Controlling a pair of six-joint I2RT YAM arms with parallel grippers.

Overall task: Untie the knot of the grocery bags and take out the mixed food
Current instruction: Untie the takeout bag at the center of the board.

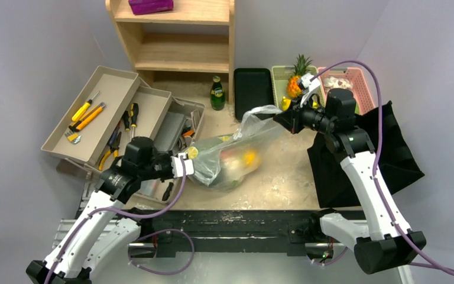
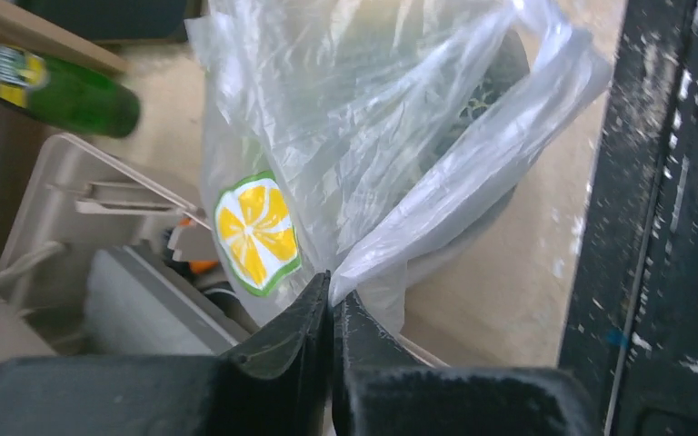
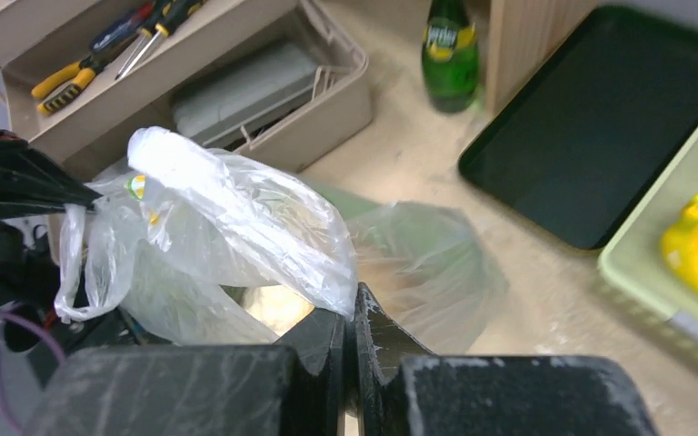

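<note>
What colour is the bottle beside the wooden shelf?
The bottle is green, yellow label; right wrist view.

No lettering can be read. The green bottle (image 3: 447, 64), standing far back, carries a yellow label (image 3: 445, 38) whose words are too blurred. A sticker (image 2: 256, 233) on the see-through plastic bag (image 2: 373, 118) shows only a citrus slice.

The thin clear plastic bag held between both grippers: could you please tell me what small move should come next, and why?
Probably ease the right gripper slightly further from the left gripper. Both are shut on opposite ends of the thin clear plastic bag, with the food inside; a gentle pull should open its mouth. No knot shows.
</note>
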